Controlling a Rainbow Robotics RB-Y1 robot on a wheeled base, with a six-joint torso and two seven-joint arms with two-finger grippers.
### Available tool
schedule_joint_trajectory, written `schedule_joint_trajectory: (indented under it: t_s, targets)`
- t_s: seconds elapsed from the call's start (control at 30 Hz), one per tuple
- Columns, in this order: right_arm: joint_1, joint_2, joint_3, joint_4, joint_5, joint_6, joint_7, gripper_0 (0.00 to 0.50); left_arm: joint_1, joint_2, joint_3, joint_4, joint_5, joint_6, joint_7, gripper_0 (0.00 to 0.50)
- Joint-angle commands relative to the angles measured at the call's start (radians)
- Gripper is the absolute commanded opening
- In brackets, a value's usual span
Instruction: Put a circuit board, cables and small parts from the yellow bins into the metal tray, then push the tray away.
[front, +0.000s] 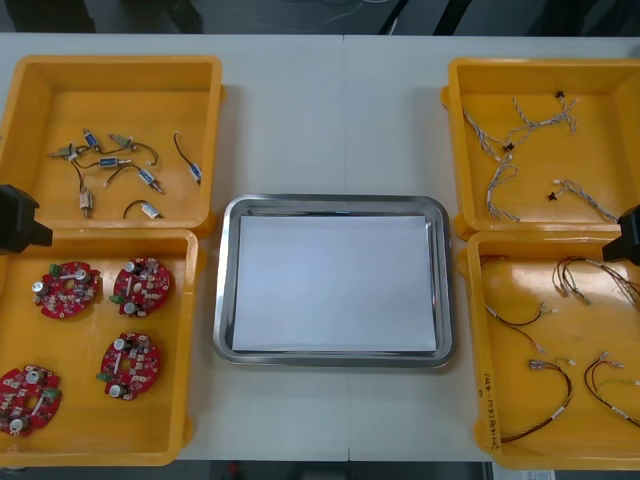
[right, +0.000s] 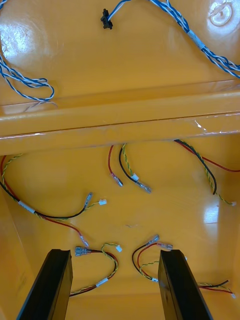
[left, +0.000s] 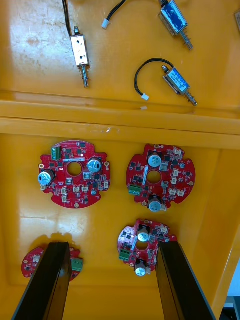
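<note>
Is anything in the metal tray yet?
Empty. The metal tray shows a bare white inside; the circuit boards, cables and small parts all lie in the yellow bins.

The table before me is light and plain. A faint seam runs down it from the far edge, about midway across. Beyond that edge lies a dark floor, where a few pale cords trail; I cannot tell more of them. Along the near edge a dark strip shows below the tabletop.
</note>
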Motion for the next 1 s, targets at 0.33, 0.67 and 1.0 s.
schedule_joint_trajectory:
  t_s: [0.33, 0.67, 1.0]
  targets:
    - [0.012, -0.041, -0.029, -0.005, -0.006, 0.003, 0.047, 0.5, 0.014, 0.043, 0.029, -0.025, 0.006, 0.007, -0.064, 0.5]
    - [0.012, -0.041, -0.029, -0.005, -0.006, 0.003, 0.047, 0.5, 0.014, 0.043, 0.029, -0.025, 0.006, 0.007, -0.064, 0.5]
    - [0.012, -0.041, -0.029, -0.005, -0.006, 0.003, 0.047, 0.5, 0.014, 0.043, 0.029, -0.025, 0.006, 0.007, -0.064, 0.5]
